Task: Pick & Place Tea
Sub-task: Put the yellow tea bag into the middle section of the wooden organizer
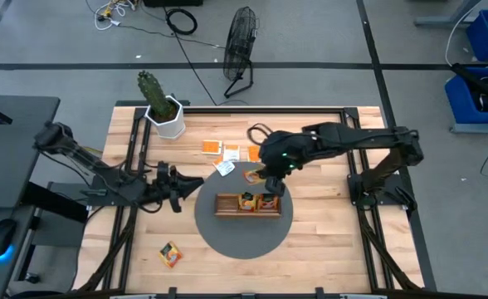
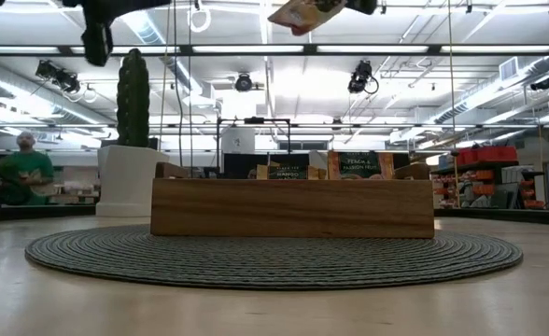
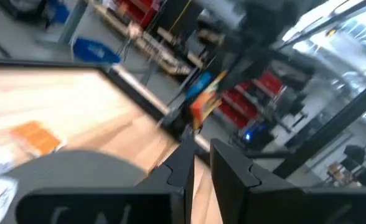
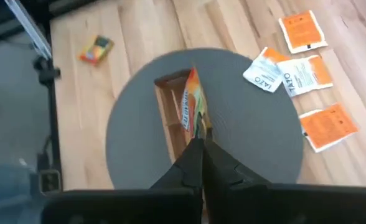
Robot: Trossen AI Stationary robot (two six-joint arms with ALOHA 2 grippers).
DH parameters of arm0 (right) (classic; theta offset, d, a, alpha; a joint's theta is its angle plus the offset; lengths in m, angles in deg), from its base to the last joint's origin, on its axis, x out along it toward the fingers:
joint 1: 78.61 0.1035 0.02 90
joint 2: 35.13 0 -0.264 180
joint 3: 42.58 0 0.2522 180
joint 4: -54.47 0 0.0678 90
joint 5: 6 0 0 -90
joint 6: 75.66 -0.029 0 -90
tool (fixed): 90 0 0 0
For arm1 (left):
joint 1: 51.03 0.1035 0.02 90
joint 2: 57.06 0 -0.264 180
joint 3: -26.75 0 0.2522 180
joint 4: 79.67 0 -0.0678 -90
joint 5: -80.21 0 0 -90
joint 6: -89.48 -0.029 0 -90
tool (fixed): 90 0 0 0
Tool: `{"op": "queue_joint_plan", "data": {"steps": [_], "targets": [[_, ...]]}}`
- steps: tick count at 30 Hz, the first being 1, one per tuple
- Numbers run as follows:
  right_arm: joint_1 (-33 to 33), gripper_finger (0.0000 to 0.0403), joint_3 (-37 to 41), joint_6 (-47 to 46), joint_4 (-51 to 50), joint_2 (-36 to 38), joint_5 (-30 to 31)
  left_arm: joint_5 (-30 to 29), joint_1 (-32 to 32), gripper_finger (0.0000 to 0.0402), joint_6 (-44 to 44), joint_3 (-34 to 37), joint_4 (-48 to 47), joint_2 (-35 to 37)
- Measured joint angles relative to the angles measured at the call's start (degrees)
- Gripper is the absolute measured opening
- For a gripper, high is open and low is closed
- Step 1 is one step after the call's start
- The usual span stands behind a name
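My right gripper [image 1: 274, 181] hovers above the long wooden tray [image 1: 248, 205] on the round grey mat and is shut on an orange-yellow tea sachet [image 4: 192, 107]. That sachet also shows in the low view, high over the tray [image 2: 302, 11]. Some sachets stand upright in the tray [image 2: 354, 166]. Orange and white sachets lie flat on the table beyond the mat [image 1: 230, 152], one lies on the mat [image 1: 252, 175], and a coloured one is near the table's front [image 1: 170, 254]. My left gripper [image 1: 186, 184] is in motion left of the mat, open by a narrow gap [image 3: 200, 163]. My right gripper pinches the sachet by one edge [image 4: 198, 129] between its two fingers, coming from above and pointing down. The sachet is lifted clear and hangs below the fingers, over the tray.
A cactus in a white pot [image 1: 163, 106] stands at the table's far left. Dark frame rails run along the table's sides [image 1: 132, 149]. A fan [image 1: 240, 50] stands on the floor beyond the table. A person [image 2: 22, 173] sits far off in the room.
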Motion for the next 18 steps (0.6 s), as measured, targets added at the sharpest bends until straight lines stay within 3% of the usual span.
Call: {"op": "queue_joint_plan", "data": {"steps": [9,18], "targets": [[0.0,0.0,-17.97,8.71,-15.15,-14.94,-1.44,1.71,0.03,0.0055,7.82,0.0,-20.49,11.12],[0.0,0.0,-27.09,18.2,-22.65,-26.06,-1.4,2.26,0.03,0.0055,7.51,0.0,-23.71,14.68]]}}
